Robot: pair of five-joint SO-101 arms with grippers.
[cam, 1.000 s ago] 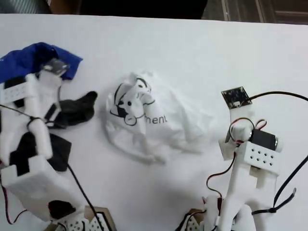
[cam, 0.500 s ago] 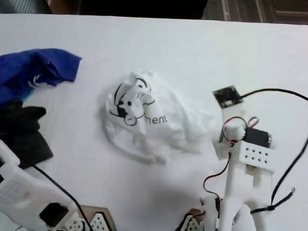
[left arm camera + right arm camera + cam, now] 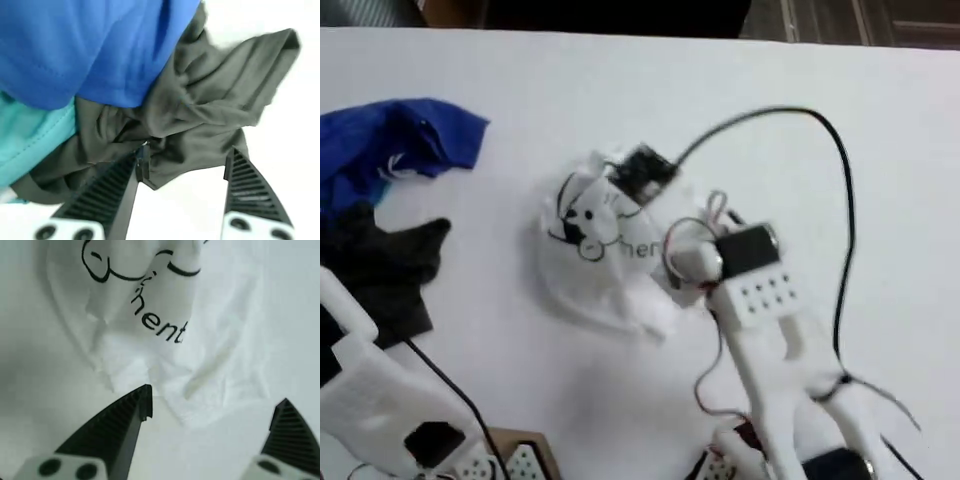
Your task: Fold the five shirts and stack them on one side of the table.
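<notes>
A crumpled white shirt [image 3: 590,262] with black print lies mid-table. My right arm [image 3: 750,290] reaches over its right side. In the right wrist view the right gripper [image 3: 215,407] hangs open just above the white shirt [image 3: 165,315], one fingertip [image 3: 142,402] at the cloth's edge. At the table's left edge lie a blue shirt [image 3: 405,135] and a black shirt [image 3: 380,265]. The left gripper [image 3: 185,170] is open over the black shirt [image 3: 210,100], which lies beside the blue shirt [image 3: 90,45] and a teal shirt [image 3: 30,135].
The left arm's white body [image 3: 370,400] sits at the near left corner. A black cable [image 3: 840,230] loops above the right arm. Bare white table [image 3: 720,80] stretches across the back and the right side.
My right arm has swung left and forward from the right side onto the white shirt. The left arm drew back from the blue shirt to the near left corner, and the black shirt shifted.
</notes>
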